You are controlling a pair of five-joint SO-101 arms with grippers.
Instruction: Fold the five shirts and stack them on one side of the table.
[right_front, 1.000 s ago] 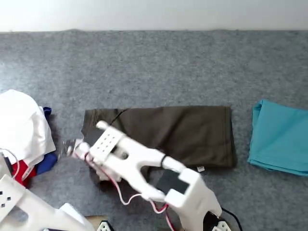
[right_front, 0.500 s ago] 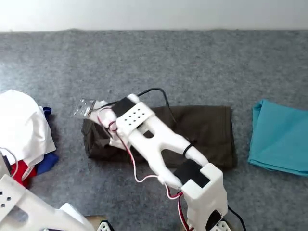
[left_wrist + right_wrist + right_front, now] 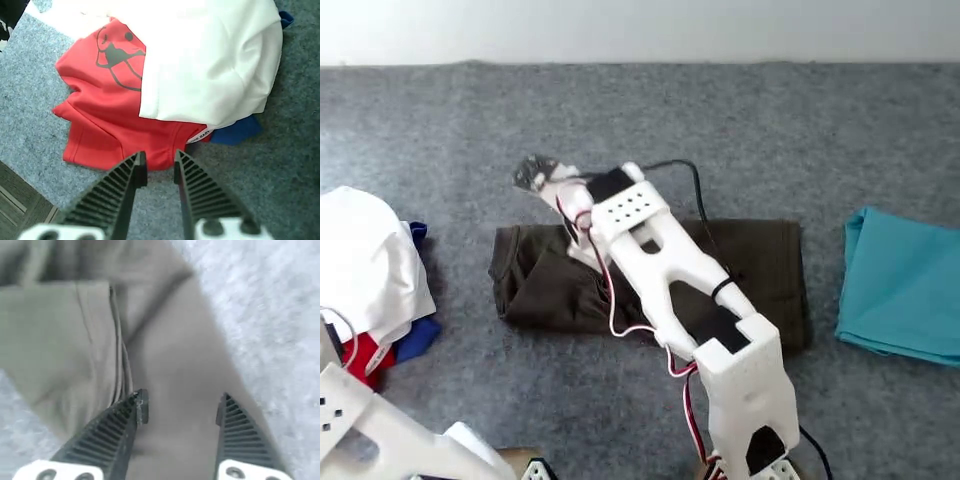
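- High view: olive shirt (image 3: pixel 770 270) is lying at the centre of the table (image 3: pixel 740 130), part folded, one end bunched.
- Right hand (image 3: pixel 182 407) is hovering over it, spread apart, gripping nothing.
- Left hand (image 3: pixel 160 162) is hanging narrowly apart above the red shirt (image 3: pixel 110 115).
- Likely next: pinching the bunched end and folding it across.

On the grey counter (image 3: pixel 770 130) lie an olive shirt (image 3: pixel 770 262) centrally, a teal shirt (image 3: pixel 905 285) beside it, and a shirt heap (image 3: pixel 368 258) opposite.
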